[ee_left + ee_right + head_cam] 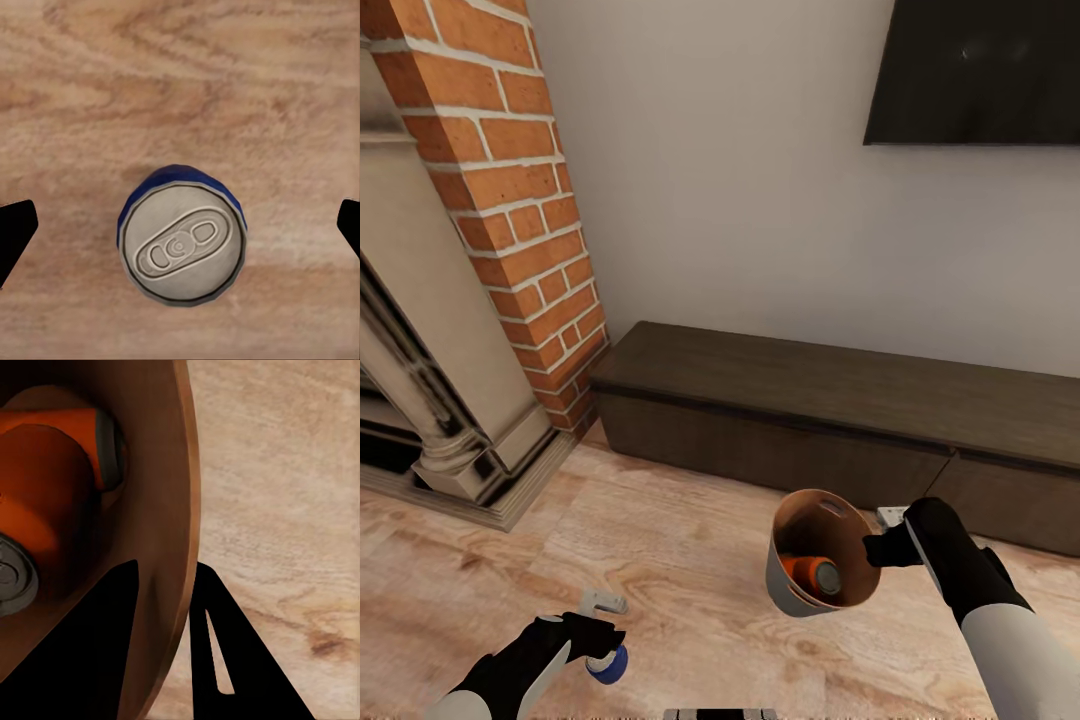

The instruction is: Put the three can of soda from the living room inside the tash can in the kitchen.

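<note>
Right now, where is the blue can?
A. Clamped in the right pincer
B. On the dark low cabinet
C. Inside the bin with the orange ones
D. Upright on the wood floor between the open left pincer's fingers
D: the blue can stands on the floor, with the left pincer fingers wide apart either side.

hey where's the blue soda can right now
The blue can stands upright on the wood floor at the head view's lower left, between the open fingers of the left hand, left of the tilted bin.
</note>
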{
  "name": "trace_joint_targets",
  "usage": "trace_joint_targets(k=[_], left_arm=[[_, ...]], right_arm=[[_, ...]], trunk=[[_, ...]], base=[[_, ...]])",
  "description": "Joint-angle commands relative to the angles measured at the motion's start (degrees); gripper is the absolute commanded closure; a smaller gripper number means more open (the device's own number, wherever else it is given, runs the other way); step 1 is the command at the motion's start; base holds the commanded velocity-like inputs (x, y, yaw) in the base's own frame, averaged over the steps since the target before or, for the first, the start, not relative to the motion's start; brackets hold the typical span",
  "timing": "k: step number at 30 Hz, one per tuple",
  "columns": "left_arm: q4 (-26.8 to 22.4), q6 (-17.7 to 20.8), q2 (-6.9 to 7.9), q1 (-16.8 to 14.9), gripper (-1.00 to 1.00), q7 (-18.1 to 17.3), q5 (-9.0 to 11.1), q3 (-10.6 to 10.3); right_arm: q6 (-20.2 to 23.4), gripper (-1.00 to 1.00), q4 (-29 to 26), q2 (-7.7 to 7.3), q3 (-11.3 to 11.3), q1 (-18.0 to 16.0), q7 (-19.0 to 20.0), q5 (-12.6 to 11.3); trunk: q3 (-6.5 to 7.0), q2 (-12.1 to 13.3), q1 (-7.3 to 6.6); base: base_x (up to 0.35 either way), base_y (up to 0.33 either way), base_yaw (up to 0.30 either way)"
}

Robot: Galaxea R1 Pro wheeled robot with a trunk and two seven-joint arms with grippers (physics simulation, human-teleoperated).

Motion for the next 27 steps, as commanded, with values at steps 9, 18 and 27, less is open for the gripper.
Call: trace_joint_targets(k=[9, 18, 27], left_arm=[[0.0, 0.0, 0.0, 0.0, -1.0, 0.0, 0.0, 0.0], [0.0, -0.1, 0.04, 0.0, -1.0, -0.1, 0.2, -0.1], [0.0, 0.0, 0.0, 0.0, -1.0, 0.0, 0.1, 0.1]], right_arm=[[0.3, 1.0, 0.0, 0.01, 0.2, 0.0, 0.1, -1.7], [0.3, 1.0, 0.0, -0.04, 0.3, -0.1, 0.1, -1.6], [0.3, 1.0, 0.0, -0.01, 0.3, -0.1, 0.1, -1.6]], trunk=[[-1.99, -0.1, 0.22], [-1.99, -0.1, 0.22], [-3.99, -0.2, 0.45]], base=[[0.0, 0.0, 0.0], [0.0, 0.0, 0.0], [0.0, 0.0, 0.0]])
